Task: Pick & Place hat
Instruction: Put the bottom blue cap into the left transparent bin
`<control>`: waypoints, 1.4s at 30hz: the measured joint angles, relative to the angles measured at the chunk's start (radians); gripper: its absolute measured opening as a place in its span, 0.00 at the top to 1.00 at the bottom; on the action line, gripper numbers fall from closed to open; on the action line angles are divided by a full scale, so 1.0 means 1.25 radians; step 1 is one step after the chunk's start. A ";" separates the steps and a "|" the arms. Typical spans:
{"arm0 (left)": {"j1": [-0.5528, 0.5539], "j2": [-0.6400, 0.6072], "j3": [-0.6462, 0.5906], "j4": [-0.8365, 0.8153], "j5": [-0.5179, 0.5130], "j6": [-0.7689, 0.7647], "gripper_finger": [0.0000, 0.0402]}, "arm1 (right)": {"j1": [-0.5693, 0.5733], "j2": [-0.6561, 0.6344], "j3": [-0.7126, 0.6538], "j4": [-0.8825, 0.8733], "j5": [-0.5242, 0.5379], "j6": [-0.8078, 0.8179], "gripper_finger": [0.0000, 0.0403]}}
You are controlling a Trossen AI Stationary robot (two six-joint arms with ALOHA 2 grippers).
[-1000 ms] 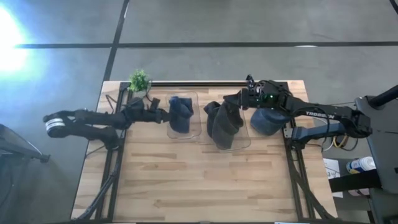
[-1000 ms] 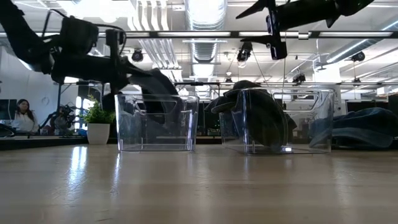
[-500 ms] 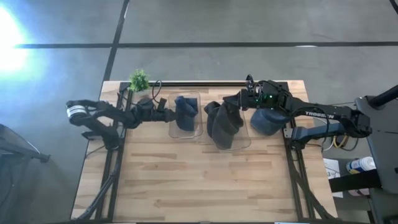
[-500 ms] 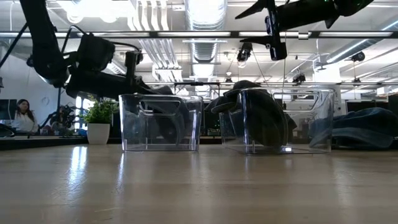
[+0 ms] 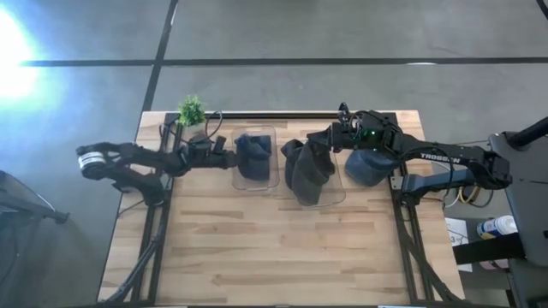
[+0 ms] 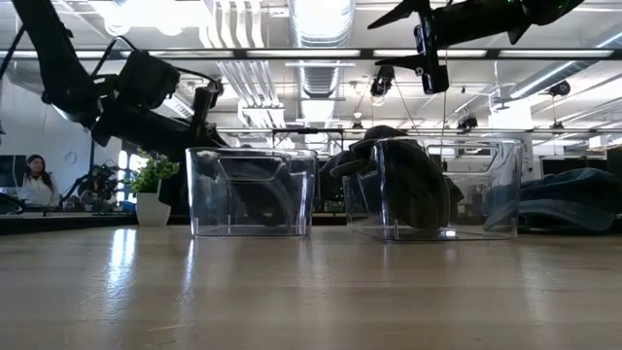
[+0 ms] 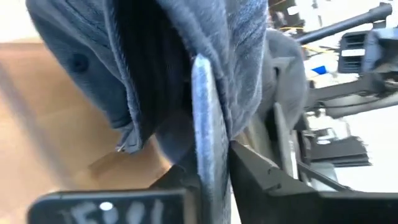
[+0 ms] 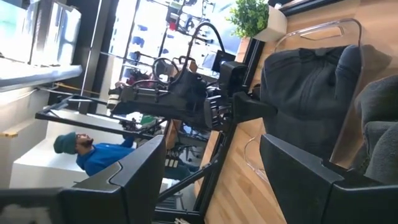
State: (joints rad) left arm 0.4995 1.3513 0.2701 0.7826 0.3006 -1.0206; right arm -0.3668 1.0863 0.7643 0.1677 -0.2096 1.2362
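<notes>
A dark blue hat [image 5: 253, 147] lies in the left clear bin [image 5: 255, 184], on its floor in the low view [image 6: 255, 194]. My left gripper [image 5: 227, 155] reaches nearly level over that bin's left wall and is starting to open on the hat [image 7: 161, 62]. The right clear bin [image 5: 334, 195] holds dark hats [image 5: 306, 171], one draped over its wall. My right gripper [image 5: 328, 137] hangs open above that bin, touching nothing [image 8: 217, 168]. My left gripper has the hat's brim edge [image 7: 208, 155] between its two fingers, which lie on either side of the thin rim. The fingers come nearly level from the table's left side. The hat's crown hangs beyond the fingers and rests down in the left bin.
Another blue hat [image 5: 366, 167] lies on the table right of the right bin. A small potted plant [image 5: 192, 109] stands at the far left corner. Bare wood spreads across the near half of the table. A person [image 6: 37, 180] sits in the room behind.
My left gripper has gone down and tipped toward the left bin, carrying the hat with it. The hat, which hung at the bin's rim, now sits low inside the bin. In the last half second the arm has drawn slightly back toward the table's left edge.
</notes>
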 joint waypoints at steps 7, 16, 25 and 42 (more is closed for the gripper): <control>-0.001 -0.146 0.000 -0.246 -0.039 0.066 0.67 | 0.000 0.000 0.000 0.001 0.000 -0.002 0.36; 0.000 -0.296 0.019 -0.459 -0.126 0.089 0.63 | 0.000 0.000 0.000 -0.006 -0.003 -0.003 0.36; 0.000 -0.306 0.208 -0.882 -0.161 0.242 0.63 | 0.000 -0.018 0.001 -0.204 -0.004 -0.045 0.36; 0.012 -0.250 0.198 -0.944 -0.169 0.325 0.63 | 0.000 -0.113 0.001 -0.414 0.043 -0.102 0.36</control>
State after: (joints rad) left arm 0.5144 1.0382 0.5175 -0.3973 0.0896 -0.6143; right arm -0.3668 0.9455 0.7654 -0.3492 -0.1562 1.1090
